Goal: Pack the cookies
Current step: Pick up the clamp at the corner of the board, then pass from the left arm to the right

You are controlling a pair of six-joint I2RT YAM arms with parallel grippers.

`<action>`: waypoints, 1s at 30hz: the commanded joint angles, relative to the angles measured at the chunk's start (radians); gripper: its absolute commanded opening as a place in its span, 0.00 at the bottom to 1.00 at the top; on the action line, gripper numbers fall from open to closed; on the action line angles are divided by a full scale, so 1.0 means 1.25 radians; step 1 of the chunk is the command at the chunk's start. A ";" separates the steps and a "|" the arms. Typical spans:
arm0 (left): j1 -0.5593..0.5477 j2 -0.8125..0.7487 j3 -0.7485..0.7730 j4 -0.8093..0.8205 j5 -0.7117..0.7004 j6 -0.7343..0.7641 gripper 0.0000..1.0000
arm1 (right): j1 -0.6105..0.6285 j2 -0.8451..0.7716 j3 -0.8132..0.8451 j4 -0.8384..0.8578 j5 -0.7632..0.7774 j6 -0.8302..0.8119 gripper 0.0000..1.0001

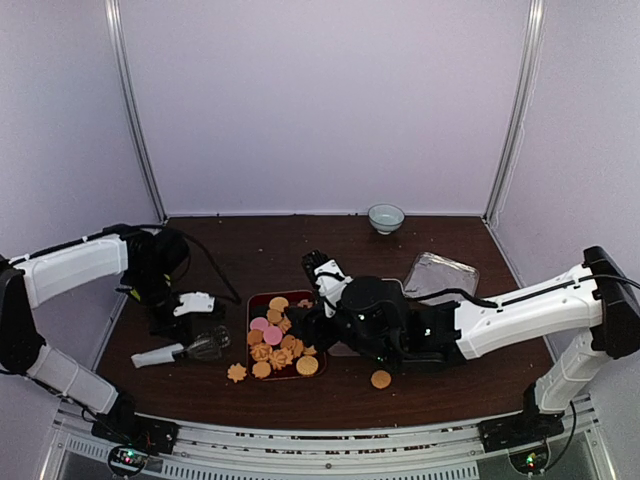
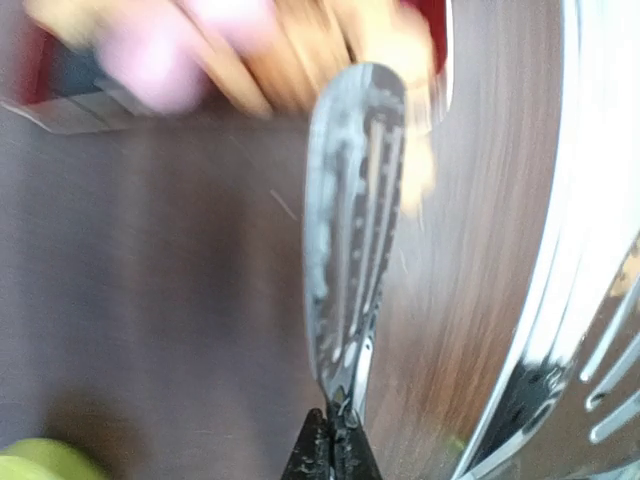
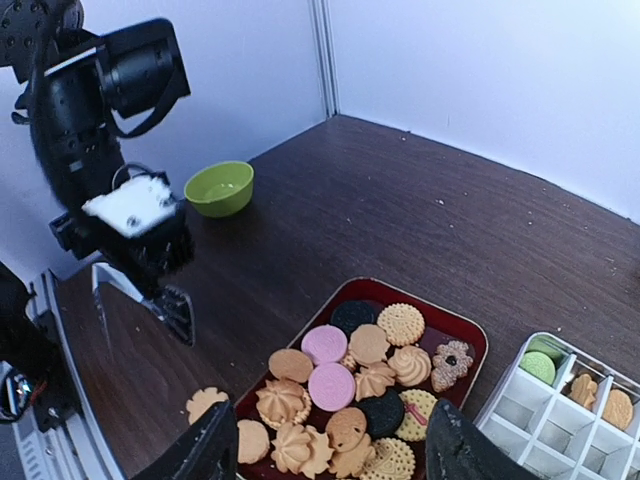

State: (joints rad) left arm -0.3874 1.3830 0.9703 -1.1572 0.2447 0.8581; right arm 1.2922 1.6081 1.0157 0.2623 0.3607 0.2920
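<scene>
The cookies lie piled on a dark red tray: round golden ones, flower shapes, two pink and two dark brown. In the top view the cookies fill the tray at table centre. My right gripper hangs open well above the tray, nothing between its fingers; it also shows in the top view as the right gripper. Left of the tray, my left gripper is shut on the metal tongs; from above the left gripper sits low over the table.
A white compartment box holding green and golden cookies stands right of the tray. One flower cookie and one round cookie lie loose on the table. A green bowl, a pale bowl and a clear plastic lid stand farther off.
</scene>
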 commanded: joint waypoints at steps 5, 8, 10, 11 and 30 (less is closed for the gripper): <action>-0.003 0.073 0.524 -0.107 0.444 -0.291 0.00 | -0.037 -0.076 0.032 0.087 -0.133 0.045 0.67; -0.004 0.079 0.575 -0.030 0.575 -0.397 0.00 | -0.037 -0.066 0.078 0.093 -0.179 0.043 0.67; -0.003 0.073 0.564 0.032 0.638 -0.455 0.00 | -0.037 -0.053 0.115 0.097 -0.217 0.046 0.66; -0.004 0.067 0.546 0.070 0.661 -0.486 0.00 | -0.037 -0.046 0.133 0.098 -0.233 0.047 0.65; -0.033 -0.049 0.340 0.466 0.781 -0.784 0.00 | -0.055 0.121 0.307 0.074 -0.374 0.140 0.46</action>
State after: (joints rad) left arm -0.4183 1.3464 1.4105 -0.6460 1.1637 -0.0818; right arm 1.2324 1.7466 1.3624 0.3622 -0.0814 0.4347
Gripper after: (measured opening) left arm 0.010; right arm 0.484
